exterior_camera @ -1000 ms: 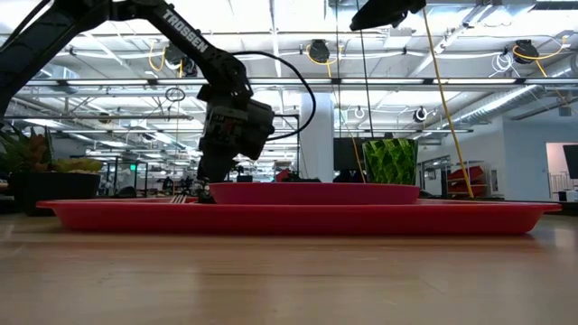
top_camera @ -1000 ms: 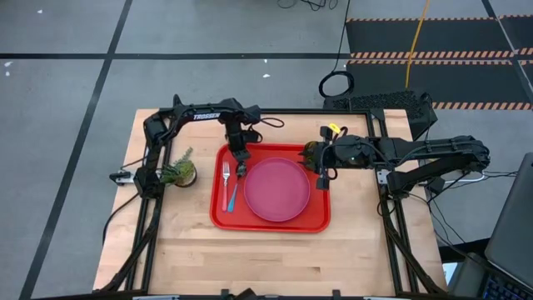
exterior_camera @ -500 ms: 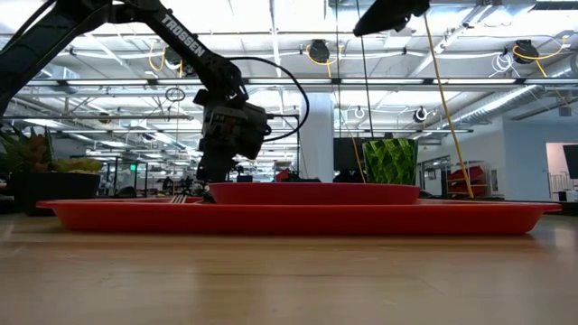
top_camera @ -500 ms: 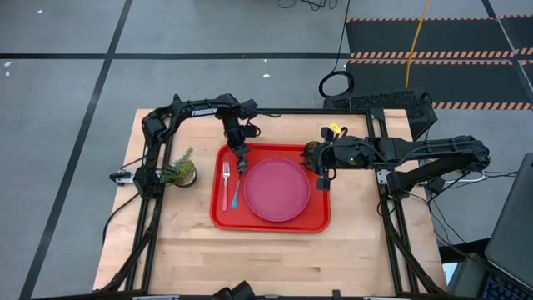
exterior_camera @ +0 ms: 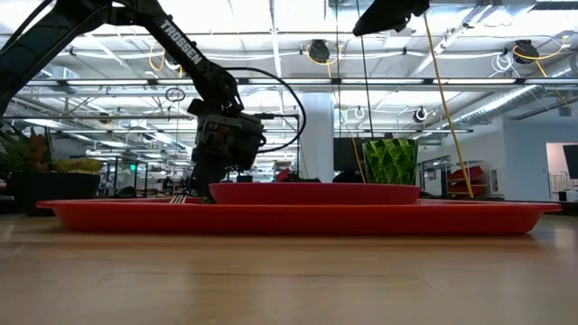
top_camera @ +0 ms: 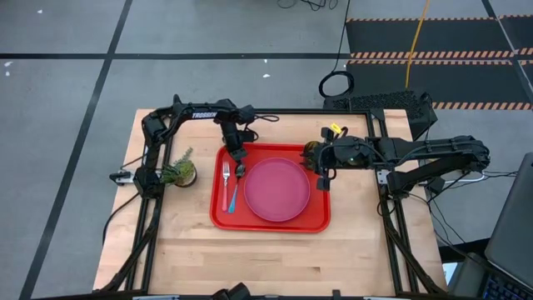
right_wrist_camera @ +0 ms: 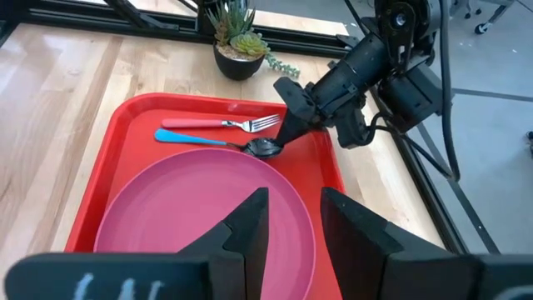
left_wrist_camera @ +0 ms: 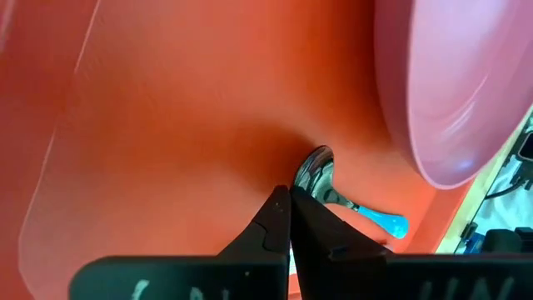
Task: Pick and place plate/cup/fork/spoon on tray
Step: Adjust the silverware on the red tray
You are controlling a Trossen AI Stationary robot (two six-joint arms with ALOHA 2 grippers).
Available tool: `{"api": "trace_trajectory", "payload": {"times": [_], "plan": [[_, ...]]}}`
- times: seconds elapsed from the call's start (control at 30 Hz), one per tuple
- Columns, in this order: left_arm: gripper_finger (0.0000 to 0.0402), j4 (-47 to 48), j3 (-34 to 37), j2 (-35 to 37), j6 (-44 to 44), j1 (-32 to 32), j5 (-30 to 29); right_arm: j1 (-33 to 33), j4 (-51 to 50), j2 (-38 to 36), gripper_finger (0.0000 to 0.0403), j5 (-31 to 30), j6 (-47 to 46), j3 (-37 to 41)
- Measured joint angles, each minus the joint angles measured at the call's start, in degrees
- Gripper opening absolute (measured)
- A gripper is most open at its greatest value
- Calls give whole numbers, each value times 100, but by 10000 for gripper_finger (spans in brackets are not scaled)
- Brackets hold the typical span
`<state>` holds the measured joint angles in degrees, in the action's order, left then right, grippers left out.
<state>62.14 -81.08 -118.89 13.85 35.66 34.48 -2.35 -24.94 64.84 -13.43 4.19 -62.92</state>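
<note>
The red tray (top_camera: 218, 218) lies mid-table. On it lie the pink plate (top_camera: 276, 189), the pink-handled fork (top_camera: 225, 185) and the blue-handled spoon (top_camera: 235, 193), side by side left of the plate. My left gripper (left_wrist_camera: 289, 196) is shut, slanting down, its tips at the spoon's dark bowl (left_wrist_camera: 315, 169). My right gripper (right_wrist_camera: 291, 196) is open and empty above the plate's far right rim. The green cup (exterior_camera: 390, 161) stands upright behind the plate in the low view. My left gripper's shut fingertips (right_wrist_camera: 281, 137) come slanting down from the far side and stand right at the spoon's bowl (right_wrist_camera: 265, 148). I cannot tell whether they touch it. The spoon lies flat on the tray.
A small potted plant (top_camera: 179, 172) stands on the table left of the tray. Bare wood lies in front of the tray (top_camera: 266, 258). The right arm (top_camera: 400, 154) reaches in from the table's right edge.
My left gripper has barely moved, staying shut. The spoon and fork have stayed where they lay on the tray.
</note>
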Motion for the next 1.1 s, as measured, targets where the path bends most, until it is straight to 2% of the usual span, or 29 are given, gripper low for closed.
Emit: {"api": "trace_trajectory", "payload": {"times": [0.8,1.1], "plan": [[0,-71,2,0,-239,179,210,0,-123,0,105,0,-10,0],[0,-215,526,7,-236,114,339,0,-152,0,105,0,-49,0]]}}
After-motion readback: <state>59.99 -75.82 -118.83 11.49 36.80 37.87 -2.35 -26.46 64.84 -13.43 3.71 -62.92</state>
